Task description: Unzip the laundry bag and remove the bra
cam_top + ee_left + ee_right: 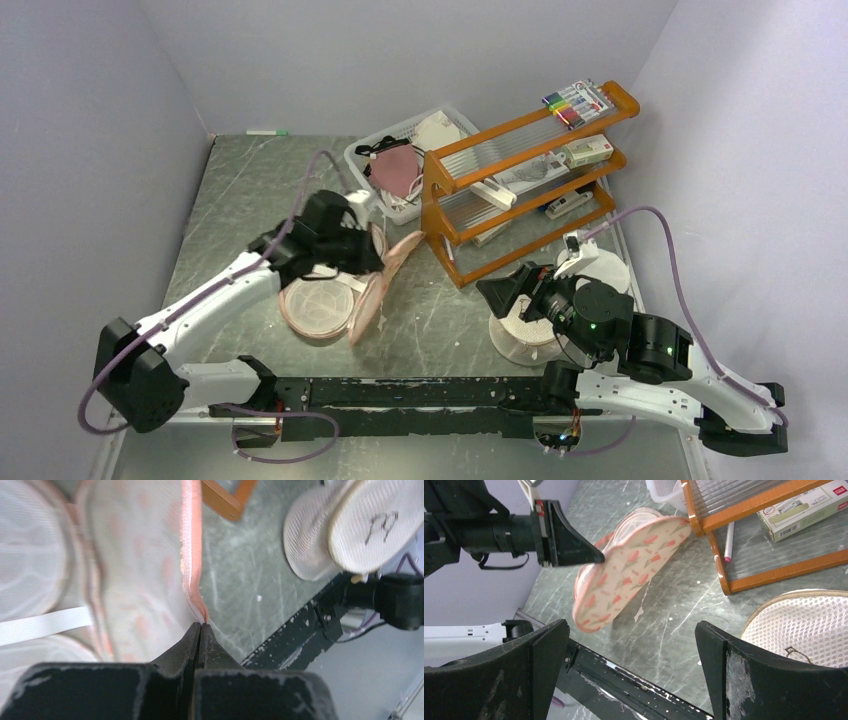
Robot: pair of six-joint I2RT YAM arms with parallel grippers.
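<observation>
While the left hand (200,626) pinched its pink zip rim, the flat peach fabric laundry bag (378,290) with the red-orange flower print lay open near the middle of the grey-green, scratched table (250,190). One lobe rested flat on the table with its pale inside turned up. The other lobe stood lifted on edge, its lower end touching the table (its printed outer face was turned toward the right wrist camera). The left hand's black fingers (177,650) were pressed tight together on the rim of that raised lobe, with the pink edge caught between them.

The right hand (631,630) had its fingers spread wide apart and gripped nothing. It hovered over the table just beside the white round mesh drum (525,335), apart from the bag.

A small dusty-pink bra (397,172) with thin dark straps lay in the clear plastic bin (452,117) at the far side of the table, outside the bag and touching neither hand. Just right of the bin stood an orange three-shelf rack (520,180), with a set of coloured markers (575,103) on its top shelf (the items on the lower shelves were too small to name).
</observation>
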